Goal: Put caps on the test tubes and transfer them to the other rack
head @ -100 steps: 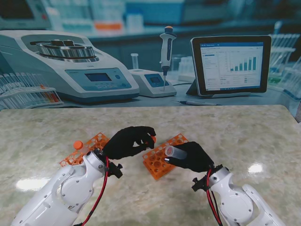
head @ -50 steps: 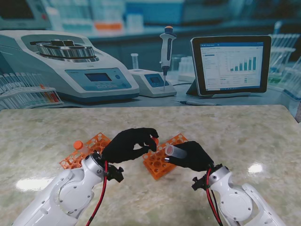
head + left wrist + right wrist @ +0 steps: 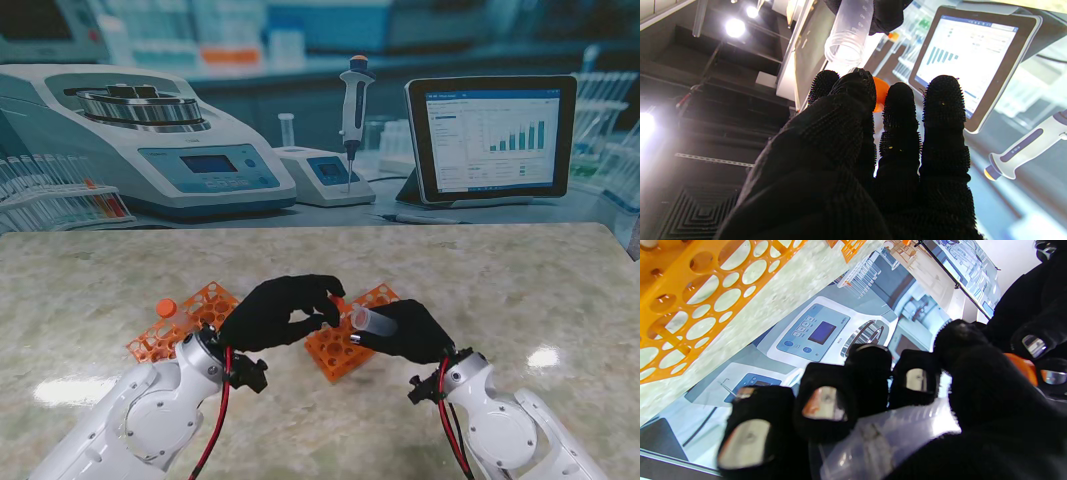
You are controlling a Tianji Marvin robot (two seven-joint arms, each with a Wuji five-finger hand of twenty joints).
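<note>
orange cap (image 3: 337, 301): pinched in left hand (image 3: 275, 310) fingertips; just off the tube mouth, over the near rack
clear test tube (image 3: 373, 321): gripped in right hand (image 3: 410, 333); lying tilted, open end toward the cap
racks: right rack (image 3: 345, 335) under both hands; left rack (image 3: 180, 318) well apart, one loose cap (image 3: 166, 307) on it
step: capping; cap not yet seated
next: line cap up with rim; press on; then carry tube to the other rack

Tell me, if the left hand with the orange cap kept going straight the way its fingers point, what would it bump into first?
Probably the open mouth of the clear test tube held by the right hand. The left hand pinches the orange cap just short of it; the exact gap is unclear.
</note>
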